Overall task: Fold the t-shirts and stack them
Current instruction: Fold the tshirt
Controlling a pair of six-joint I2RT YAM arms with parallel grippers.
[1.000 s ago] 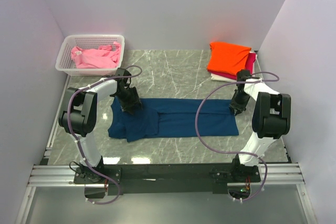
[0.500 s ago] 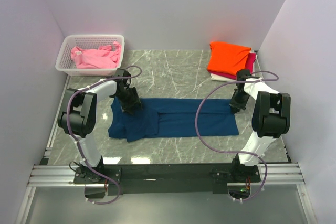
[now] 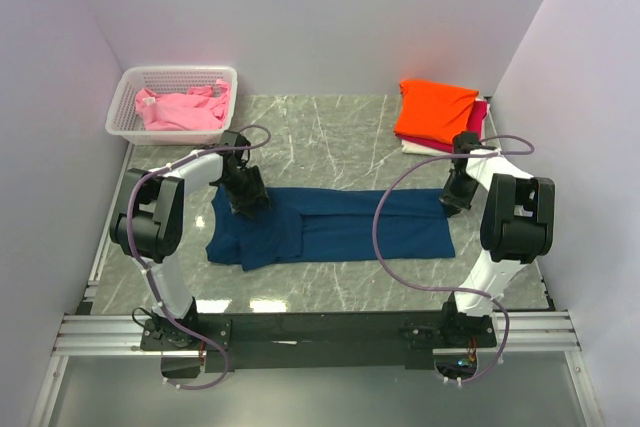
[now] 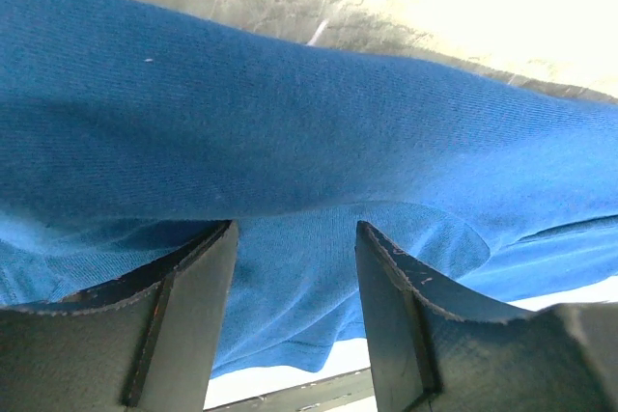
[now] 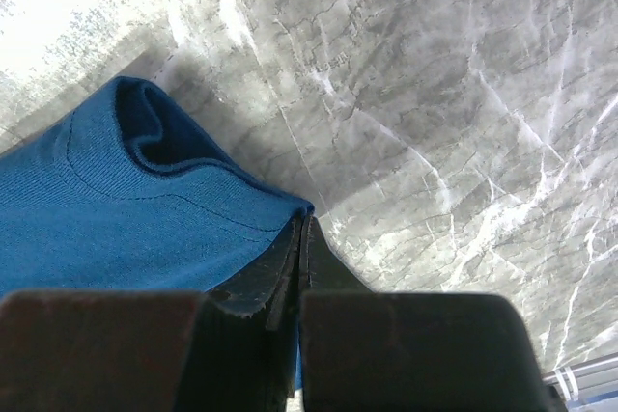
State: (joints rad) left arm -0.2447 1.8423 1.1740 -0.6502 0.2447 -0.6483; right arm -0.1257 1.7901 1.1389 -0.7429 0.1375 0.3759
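Nearest, the navy t-shirt [image 3: 340, 227] lies folded into a long band across the marble table [image 3: 330, 137]. The left gripper [image 4: 294, 233] sits at its left end with jaws parted, cloth showing in the gap. The right gripper [image 5: 302, 224] is pinched tight on the hemmed corner at the right end (its stitching shows plainly). Farther back, a pink t-shirt [image 3: 180, 109] is crumpled in the white basket [image 3: 180, 72], and an orange t-shirt [image 3: 435, 107] tops a magenta t-shirt [image 3: 481, 115] and a white t-shirt [image 3: 413, 148].
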